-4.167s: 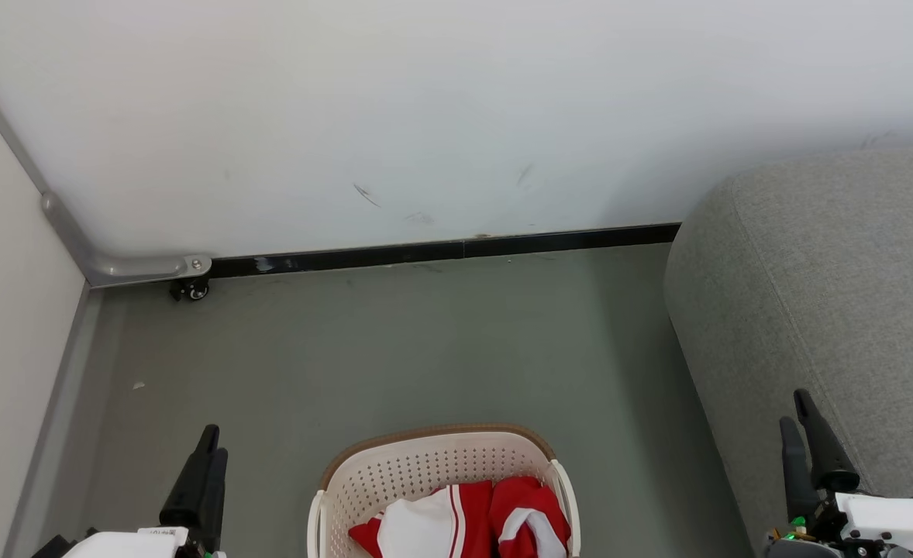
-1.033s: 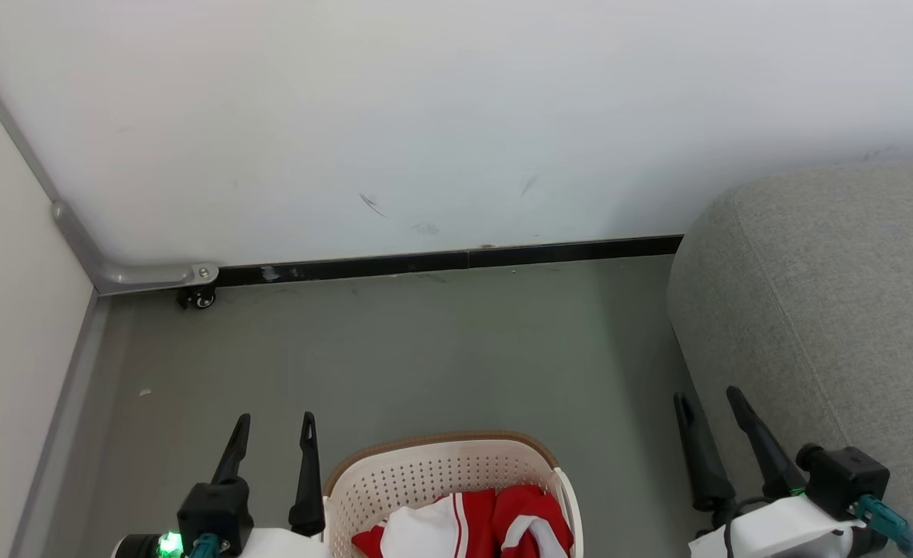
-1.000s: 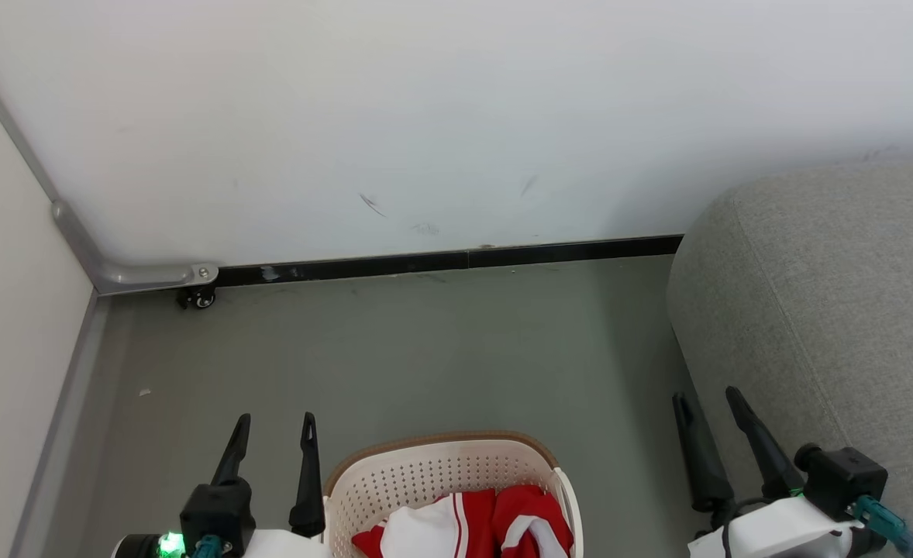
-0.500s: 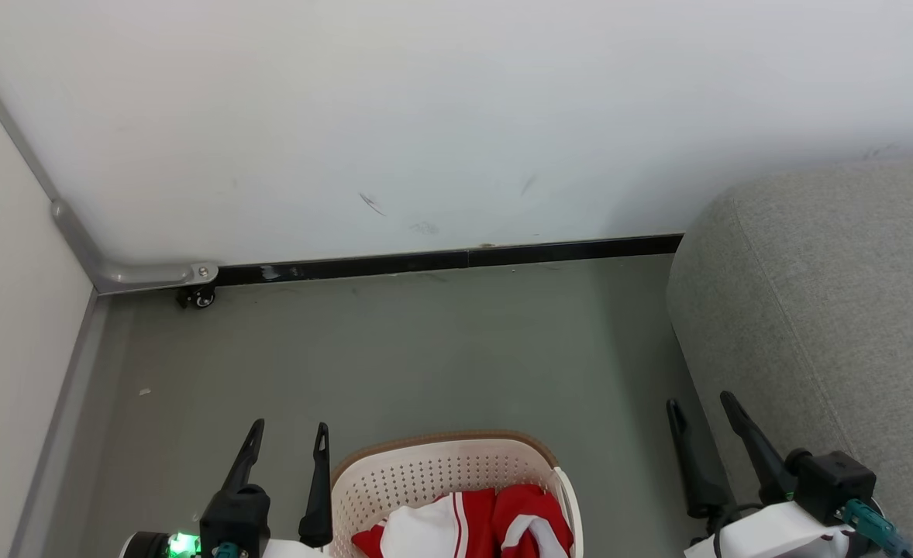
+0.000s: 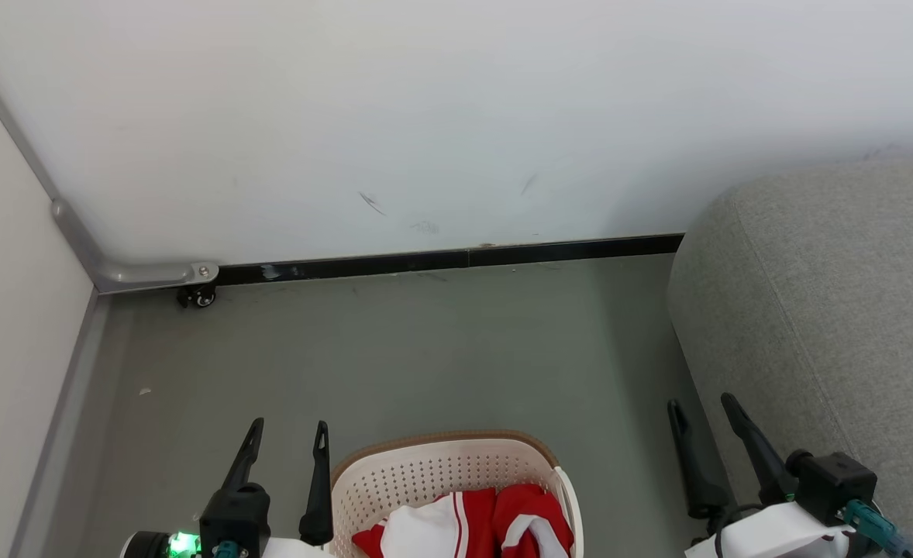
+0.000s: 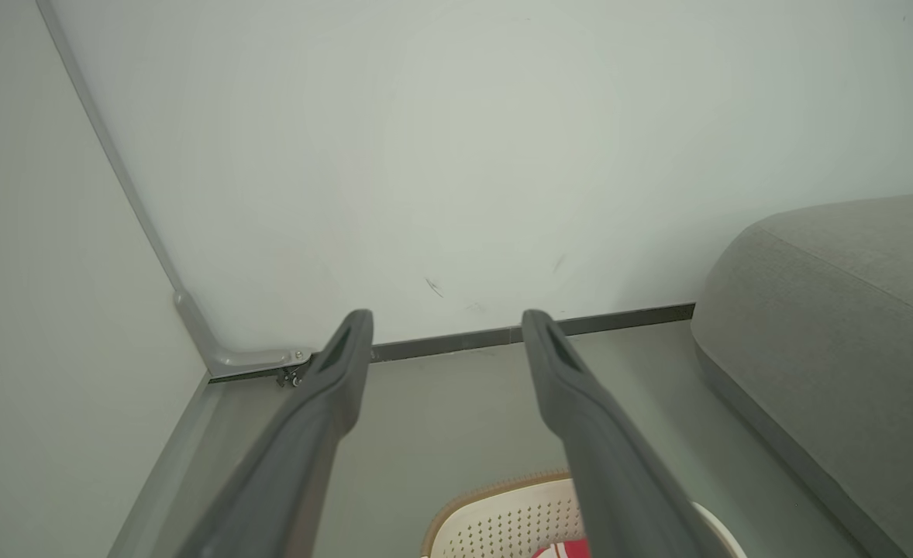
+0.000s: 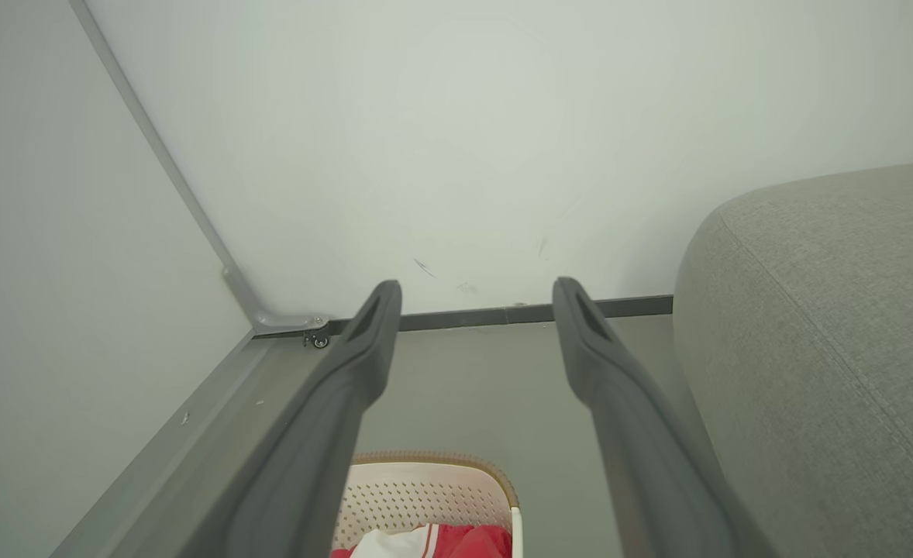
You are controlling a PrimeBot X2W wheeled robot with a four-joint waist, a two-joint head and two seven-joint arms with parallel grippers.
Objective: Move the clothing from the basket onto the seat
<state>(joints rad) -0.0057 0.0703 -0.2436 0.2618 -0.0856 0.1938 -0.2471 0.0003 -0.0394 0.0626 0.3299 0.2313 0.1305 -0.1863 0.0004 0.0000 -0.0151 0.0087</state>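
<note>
Both pairs of long dark fingers stand spread wide with nothing between them. The left fingers (image 5: 318, 480) rise just beside the left wall of the cream-white perforated plastic basket with its brown woven-look rim (image 5: 425, 469). The right fingers (image 5: 693, 465) hang close by the flank of the big light-grey woven-fabric sofa seat (image 5: 828, 310). The soft red-and-white clothing (image 5: 464, 531) lies bunched inside the basket. What the coming reach turns on, I'd say, is that the heap sits behind and below both sets of fingertips, back toward the wrists. The tips themselves aim over the basket's far rim at the grey floor (image 5: 425, 349) and the white wall (image 5: 456, 116). From the left fingers the heap is just to their inner side. From the right fingers it is well apart, across a strip of bare floor. So the left arm looks the nearer one for the pick-up, and the right the nearer one to the seat (handy for the drop, if it comes to that). The heap spreads side to side across the basket, with the white-banded piece toward the left fingers and the redder crumpled piece toward the right ones. How far it runs back toward the robot I cannot tell, since the view cuts it off. Whichever arm goes would, by my reckoning, have to tip its fingers downward and draw them back before closing on cloth.
</note>
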